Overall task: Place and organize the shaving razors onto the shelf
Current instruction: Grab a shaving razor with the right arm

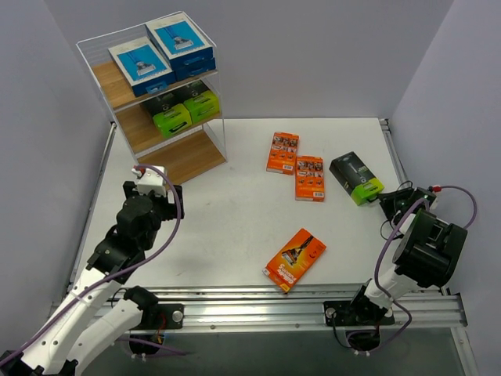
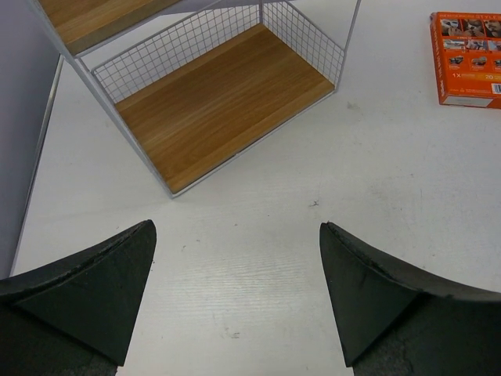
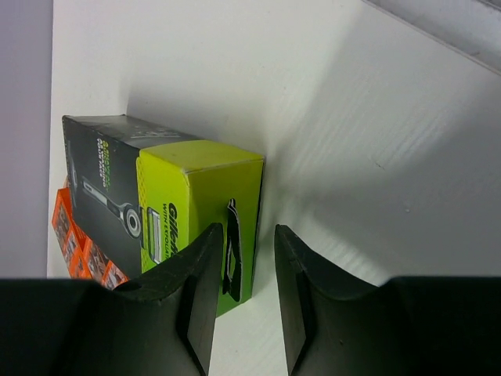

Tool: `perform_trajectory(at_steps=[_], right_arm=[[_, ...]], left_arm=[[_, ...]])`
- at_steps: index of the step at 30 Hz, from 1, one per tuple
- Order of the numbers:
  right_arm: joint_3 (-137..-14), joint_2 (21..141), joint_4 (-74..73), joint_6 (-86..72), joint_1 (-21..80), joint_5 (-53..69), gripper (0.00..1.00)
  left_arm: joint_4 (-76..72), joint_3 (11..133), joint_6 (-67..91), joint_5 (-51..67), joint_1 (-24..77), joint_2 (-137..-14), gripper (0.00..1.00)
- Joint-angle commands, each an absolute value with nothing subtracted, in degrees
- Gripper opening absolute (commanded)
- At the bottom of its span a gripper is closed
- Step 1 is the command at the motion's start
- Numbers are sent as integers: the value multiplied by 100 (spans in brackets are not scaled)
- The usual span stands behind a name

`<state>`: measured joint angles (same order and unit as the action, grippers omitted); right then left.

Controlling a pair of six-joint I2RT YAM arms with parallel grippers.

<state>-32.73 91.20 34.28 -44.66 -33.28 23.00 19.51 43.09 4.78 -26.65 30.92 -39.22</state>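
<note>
The shelf [image 1: 188,157] stands at the far left. Three blue-and-white razor packs [image 1: 160,51] lie on its top board and two black-and-lime packs [image 1: 184,110] on its middle board. Its bottom board [image 2: 219,102] is bare. On the table lie two orange packs [image 1: 282,152] [image 1: 310,178], a third orange pack [image 1: 295,259] nearer me, and a black-and-lime pack [image 1: 356,178]. My left gripper [image 1: 153,178] [image 2: 235,227] is open and empty in front of the shelf. My right gripper [image 1: 389,205] [image 3: 249,229] is narrowly open, right at the lime end of the black-and-lime pack [image 3: 196,196], with the pack's black loop between the jaws.
Grey walls close in the table on the left, back and right. A metal rail [image 1: 313,301] runs along the near edge. One orange pack [image 2: 470,59] shows at the top right of the left wrist view. Orange packs [image 3: 78,251] peek from behind the black-and-lime pack.
</note>
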Motion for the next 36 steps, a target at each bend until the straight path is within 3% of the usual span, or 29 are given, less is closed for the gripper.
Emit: perform_trajectory(at_steps=[1, 12, 15, 16, 19, 28, 36], right_arm=[[-3445, 9176, 3761, -4394, -3261, 2373, 29], [-3489, 9641, 4253, -4570, -2865, 2241, 22], [-3463, 9650, 4403, -4658, -2778, 2232, 17], [-3480, 9659, 4412, -4676, -2743, 2232, 9], [-3586, 9598, 4290, -4746, -2681, 2206, 0], [-3911, 8860, 3744, -5053, -2321, 2338, 0], [-5017, 8122, 2242, -4983, -1688, 2470, 0]], left_arm=[[1723, 4509, 378, -2610, 3041, -3946, 94], [1705, 4500, 360, -2628, 3041, -3990, 94], [1705, 4500, 360, -2602, 3041, -3999, 94], [1722, 4500, 352, -2602, 3041, -4008, 94], [1723, 4500, 352, -2602, 3041, -4008, 94], [1732, 4491, 352, -2610, 3041, -3955, 94], [1767, 4421, 527, -2496, 3041, -3814, 94]])
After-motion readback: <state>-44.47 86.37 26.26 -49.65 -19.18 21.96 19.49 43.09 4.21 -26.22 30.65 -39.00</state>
